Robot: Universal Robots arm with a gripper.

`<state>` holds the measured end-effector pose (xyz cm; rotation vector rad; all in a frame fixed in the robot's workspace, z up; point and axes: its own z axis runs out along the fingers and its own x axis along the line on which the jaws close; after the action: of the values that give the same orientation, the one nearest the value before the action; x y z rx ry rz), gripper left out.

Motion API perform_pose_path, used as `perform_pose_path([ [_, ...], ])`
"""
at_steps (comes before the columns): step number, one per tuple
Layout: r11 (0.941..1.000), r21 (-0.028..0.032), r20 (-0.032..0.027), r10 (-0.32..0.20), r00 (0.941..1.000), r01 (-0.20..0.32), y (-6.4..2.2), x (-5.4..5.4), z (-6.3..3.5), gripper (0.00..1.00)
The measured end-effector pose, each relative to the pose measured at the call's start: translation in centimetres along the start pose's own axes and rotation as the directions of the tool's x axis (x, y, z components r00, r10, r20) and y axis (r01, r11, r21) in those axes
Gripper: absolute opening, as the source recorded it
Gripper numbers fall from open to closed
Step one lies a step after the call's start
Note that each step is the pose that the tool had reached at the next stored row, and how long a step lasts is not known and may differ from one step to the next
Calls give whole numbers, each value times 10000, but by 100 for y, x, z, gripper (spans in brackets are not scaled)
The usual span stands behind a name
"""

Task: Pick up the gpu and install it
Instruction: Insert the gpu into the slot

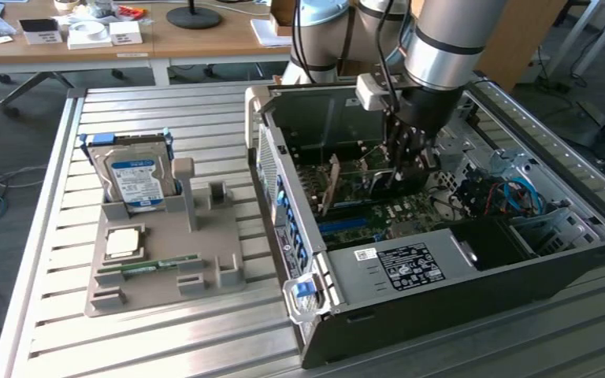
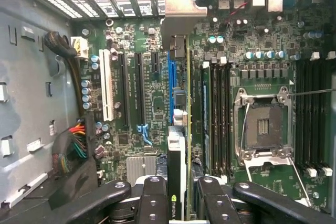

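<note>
The gpu [image 2: 178, 174] shows edge-on in the wrist view, a thin dark card with a green logo patch. Its silvery end bracket [image 2: 181, 19] reaches the case's rear slots. My gripper [image 2: 181, 205] is shut on it, one black finger [image 2: 155, 200] on each side. The card stands upright over the motherboard [image 2: 157, 108], alongside the blue expansion slot [image 2: 170, 82]; whether it is seated I cannot tell. In the exterior view my gripper [image 1: 406, 167] reaches down into the open computer case [image 1: 554, 260], holding the gpu [image 1: 358, 175] on edge.
Inside the case are an empty CPU socket [image 2: 262, 127], black memory slots [image 2: 220, 114], a cable bundle [image 2: 73, 150] and a power supply [image 1: 408, 264]. Left of the case in the exterior view, a grey fixture [image 1: 218, 260] holds a hard drive [image 1: 135, 179], a CPU [image 1: 124, 242] and a RAM stick [image 1: 161, 264].
</note>
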<state>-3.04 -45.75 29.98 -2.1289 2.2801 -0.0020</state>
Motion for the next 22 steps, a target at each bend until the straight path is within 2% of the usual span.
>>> perform_pose_path([
  [6, 10000, 0, 0, 1, 10000, -1, 74, 7, 34, 27],
  [10, 10000, -1, 1, -1, 10000, 1, 90, 9, 81, 27],
  [18, 10000, -1, -1, 1, 10000, -1, 94, 9, 82, 27],
  [22, 10000, 0, -1, 0, 10000, 0, 131, 12, 89, 27],
])
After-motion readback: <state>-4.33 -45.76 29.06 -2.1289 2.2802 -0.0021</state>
